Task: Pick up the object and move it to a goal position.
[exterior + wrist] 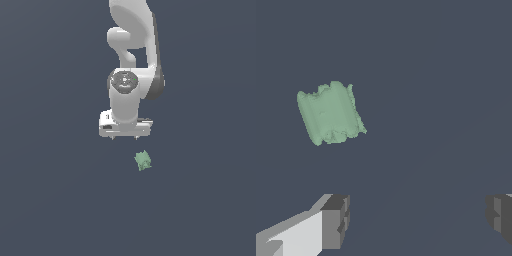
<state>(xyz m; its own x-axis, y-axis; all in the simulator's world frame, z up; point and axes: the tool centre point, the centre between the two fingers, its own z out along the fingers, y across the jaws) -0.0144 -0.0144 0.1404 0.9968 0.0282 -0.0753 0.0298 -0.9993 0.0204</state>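
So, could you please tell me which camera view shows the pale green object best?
The wrist view: the object appears large, with its lumpy, bumpy edges clear and nothing covering it. The exterior view shows it only as a tiny green speck apart from the gripper.

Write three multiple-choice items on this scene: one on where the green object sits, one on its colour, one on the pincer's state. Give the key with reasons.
1. Where is the object relative to the pincer in the exterior view?
A. Clamped between the fingers
B. Below it, slightly toward the exterior view's right
C. Far to the exterior view's left

2. What colour is the object?
A. Red
B. Pale green
C. Black

3. What state is the pincer in?
A. Open and empty
B. Shut on the object
C. Shut on nothing

Key: 1 B, it lies apart from the pincer, under and to the right. 2 B, both views show pale green. 3 A, the wrist view shows the fingers spread wide with nothing between them.
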